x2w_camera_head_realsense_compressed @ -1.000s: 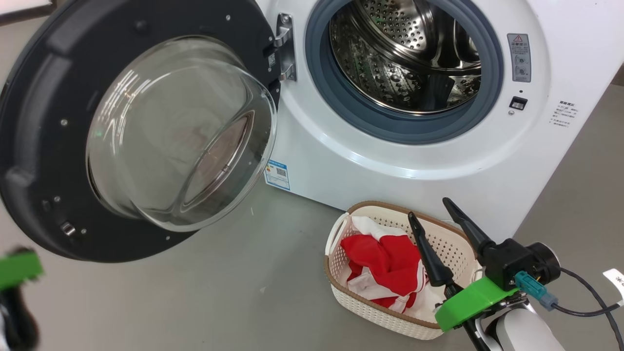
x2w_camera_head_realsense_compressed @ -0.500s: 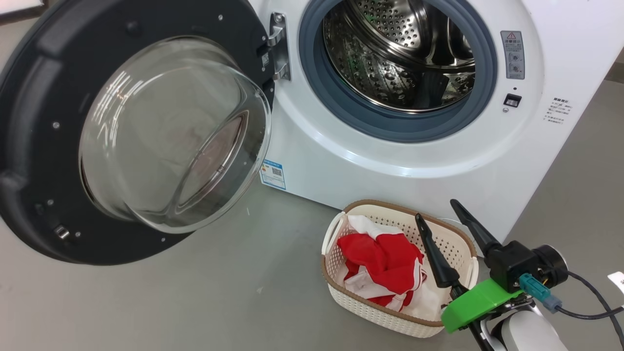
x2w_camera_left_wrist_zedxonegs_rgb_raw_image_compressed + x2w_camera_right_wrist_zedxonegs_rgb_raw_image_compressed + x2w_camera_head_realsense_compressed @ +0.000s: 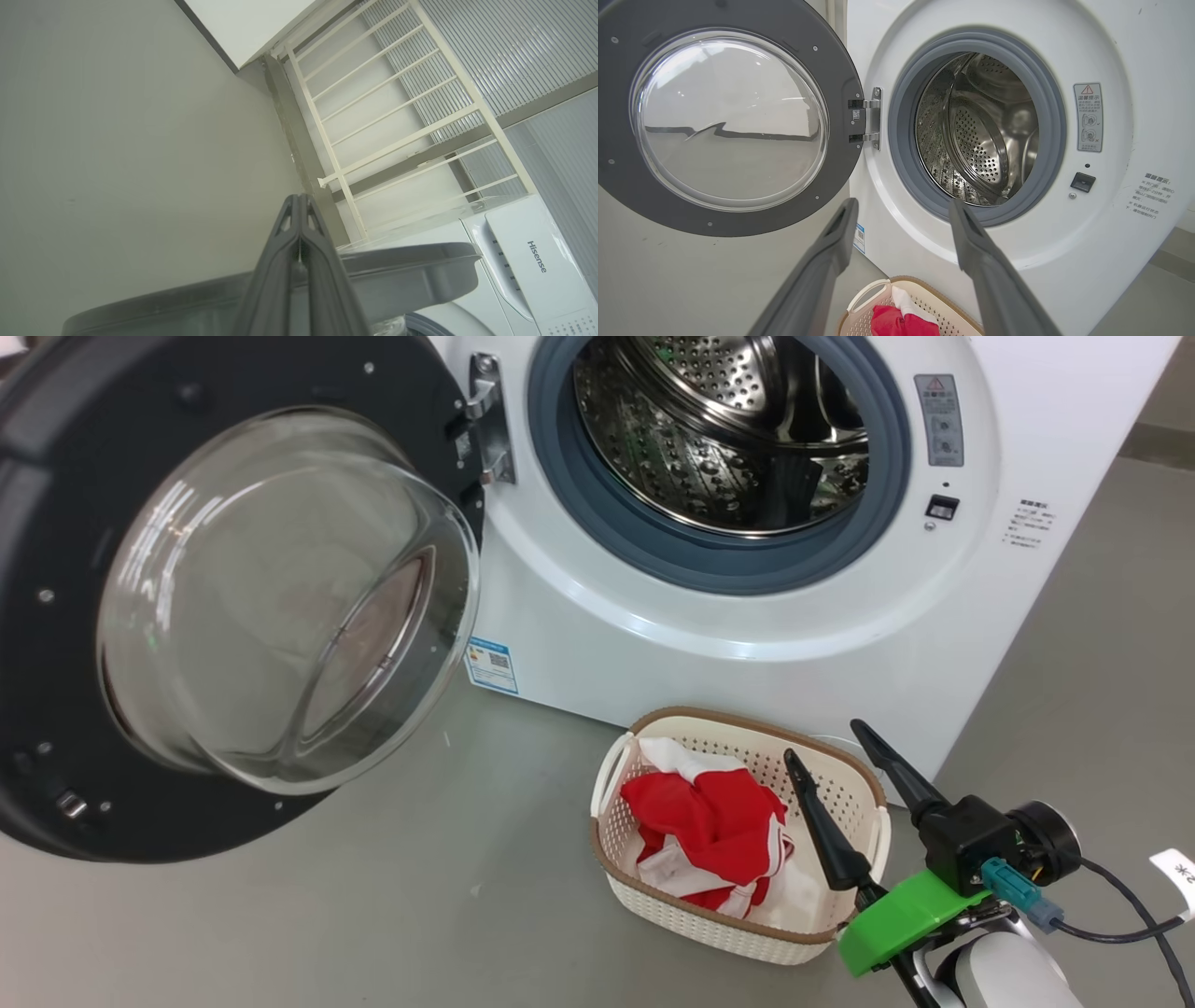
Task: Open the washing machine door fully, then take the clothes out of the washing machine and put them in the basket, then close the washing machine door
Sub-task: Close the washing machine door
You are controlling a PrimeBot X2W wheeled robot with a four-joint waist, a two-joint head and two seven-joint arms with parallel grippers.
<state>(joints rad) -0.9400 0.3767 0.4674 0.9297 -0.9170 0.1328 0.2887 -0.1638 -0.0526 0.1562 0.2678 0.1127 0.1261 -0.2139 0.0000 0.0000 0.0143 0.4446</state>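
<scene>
The washing machine is big and white and stands on the grey floor. Its door is swung wide open to the left and hangs from a metal hinge. The door has a wide black rim, and a clear glass bowl bulges out of its middle. A grey rubber ring goes round the opening. Behind it is the shiny drum, full of little holes.

The basket sits on the floor just in front of the machine, below the round opening and a bit to the right. The red and white clothes lie bunched up inside it, more on its left side.

The right claw is open. Its two dark fingers are spread wide and hold nothing. In the head view it is at the right end of the basket. One finger crosses in front of the basket just beside the clothes, and the other reaches past the rim toward the machine. In the right wrist view the basket and clothes sit low between the two fingers, apart from them, and the tips point at the front of the machine.

The left claw is closed, with its two fingers pressed flat together and nothing between them. In the left wrist view it rises in front of the grey edge of the door and points toward a white rack. I cannot tell if it touches the door.
</scene>
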